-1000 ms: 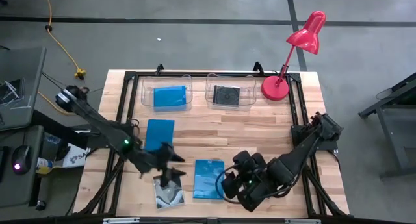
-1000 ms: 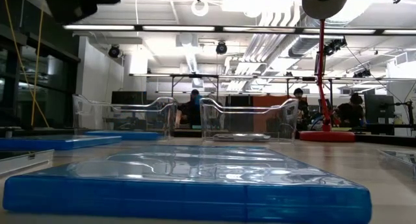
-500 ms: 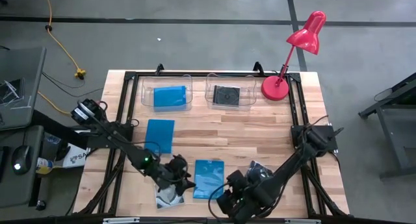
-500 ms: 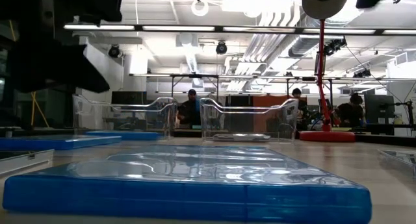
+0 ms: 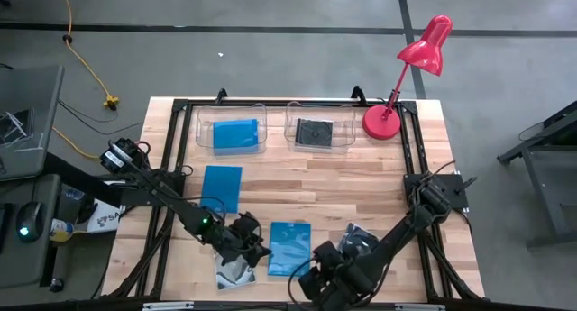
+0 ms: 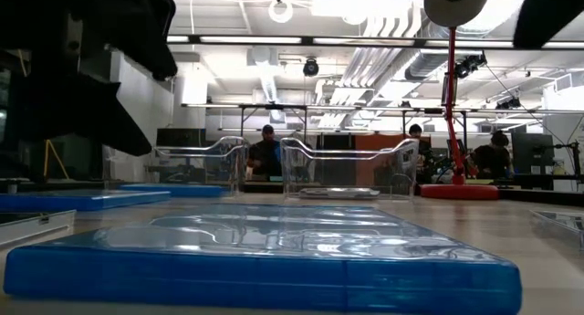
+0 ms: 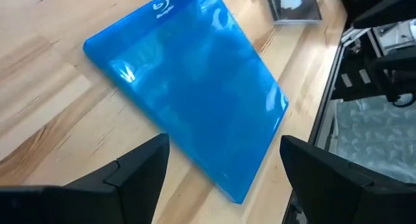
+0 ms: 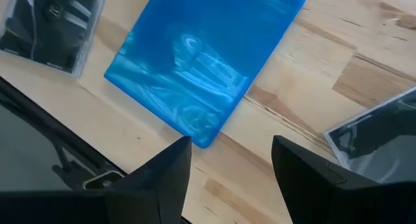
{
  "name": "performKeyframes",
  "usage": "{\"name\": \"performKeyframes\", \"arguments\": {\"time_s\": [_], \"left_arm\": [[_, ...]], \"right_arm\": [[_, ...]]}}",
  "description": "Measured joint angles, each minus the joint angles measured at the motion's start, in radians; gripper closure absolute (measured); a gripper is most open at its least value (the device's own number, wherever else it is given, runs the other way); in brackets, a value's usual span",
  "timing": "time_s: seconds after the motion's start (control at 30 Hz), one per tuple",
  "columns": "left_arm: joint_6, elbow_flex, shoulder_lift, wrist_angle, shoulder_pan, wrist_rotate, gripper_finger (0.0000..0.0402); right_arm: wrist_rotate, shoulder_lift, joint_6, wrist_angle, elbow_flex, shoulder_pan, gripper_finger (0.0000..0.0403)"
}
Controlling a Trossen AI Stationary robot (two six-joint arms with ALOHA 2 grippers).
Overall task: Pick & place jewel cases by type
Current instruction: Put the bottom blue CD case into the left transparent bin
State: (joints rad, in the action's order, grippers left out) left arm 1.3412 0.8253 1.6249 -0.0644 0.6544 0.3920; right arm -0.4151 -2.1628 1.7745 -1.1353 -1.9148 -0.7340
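A bright blue jewel case (image 5: 289,246) lies flat near the table's front edge, filling the low view (image 6: 265,260). My left gripper (image 5: 251,250) hovers open just left of it, its fingers spread over the case's near end (image 7: 221,185). My right gripper (image 5: 315,277) stands open at the case's front right corner (image 8: 231,178), above it. A black case with a silvery swirl cover (image 5: 233,270) lies partly under the left gripper. Another black case (image 5: 357,241) lies right of the blue one. A second blue case (image 5: 222,187) lies flat farther back.
Two clear tubs stand at the back: the left tub (image 5: 200,131) holds a blue case, the right tub (image 5: 346,131) a black one. A red desk lamp (image 5: 382,122) stands at the back right. Bare wood lies between the tubs and the front cases.
Both arms have come down toward the front blue case. My left gripper sank and moved toward the table's right and near edges while rolling about its own line. My right gripper sank and moved toward the near edge. No case has moved.
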Motion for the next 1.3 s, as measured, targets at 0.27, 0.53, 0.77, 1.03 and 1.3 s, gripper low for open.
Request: {"name": "performKeyframes", "arguments": {"time_s": [0.27,0.53,0.77,1.03,1.3], "left_arm": [[-0.032,0.000,0.021,0.007,0.000,-0.049,0.0110],[-0.083,0.000,0.030,0.009,-0.007,-0.064,0.0110],[-0.110,0.000,0.030,0.010,-0.008,-0.063,0.0110],[-0.122,0.000,0.030,0.014,-0.028,-0.046,0.0110],[-0.129,0.000,0.039,0.004,-0.114,-0.071,0.0110]], "right_arm": [[0.041,-0.014,0.046,0.010,0.000,0.036,0.0206],[0.089,-0.040,0.084,0.056,-0.001,0.081,0.0206],[0.151,-0.092,0.127,0.106,0.000,0.095,0.0206],[0.202,-0.118,0.180,0.108,0.000,0.092,0.0206],[0.201,-0.118,0.190,0.110,0.000,0.094,0.0206]]}}
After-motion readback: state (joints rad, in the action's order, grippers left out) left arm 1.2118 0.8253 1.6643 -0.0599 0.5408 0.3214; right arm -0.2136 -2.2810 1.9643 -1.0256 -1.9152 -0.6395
